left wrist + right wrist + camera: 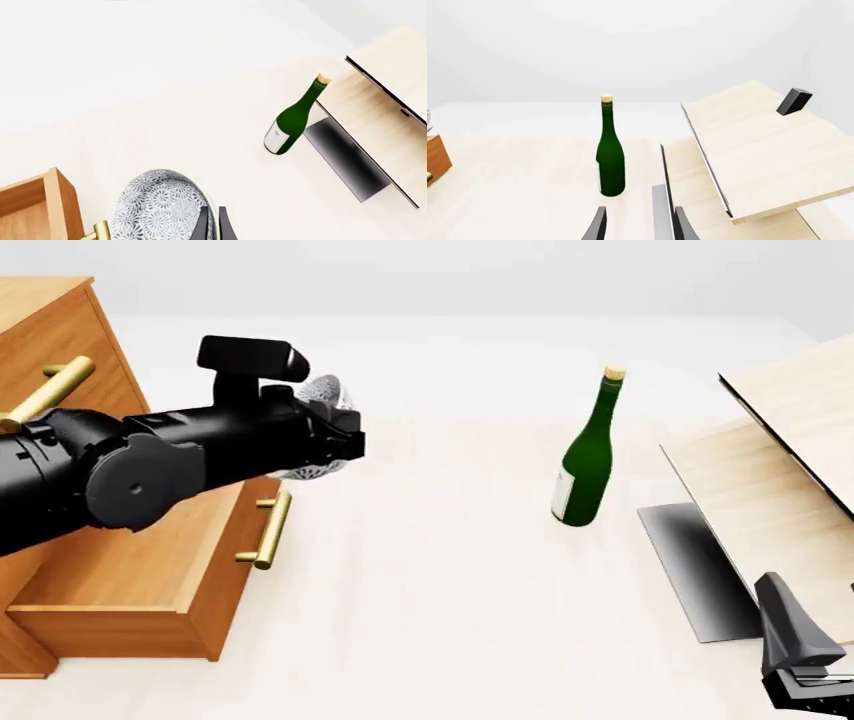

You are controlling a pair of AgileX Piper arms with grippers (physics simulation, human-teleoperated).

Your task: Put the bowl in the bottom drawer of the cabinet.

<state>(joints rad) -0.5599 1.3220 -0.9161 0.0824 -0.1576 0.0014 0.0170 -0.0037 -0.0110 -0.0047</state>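
My left gripper (336, 436) is shut on the rim of the bowl (328, 395), a white bowl with a blue-grey pattern, and holds it tilted in the air. The wrist view shows both fingers (203, 222) pinching the bowl (159, 205) at its edge. The orange-brown cabinet (54, 335) stands at the left with its bottom drawer (127, 585) pulled out. The bowl hangs just right of and above the drawer's brass handle (271, 530). My right gripper (640, 216) is open and holds nothing, low at the table's near right (798, 655).
A green bottle (586, 455) with a cork stands upright mid-table, right of the bowl. Pale wooden boards (787, 460) lean at the far right, with a dark grey plate (694, 565) beneath them. An upper brass handle (47, 392) juts from the cabinet.
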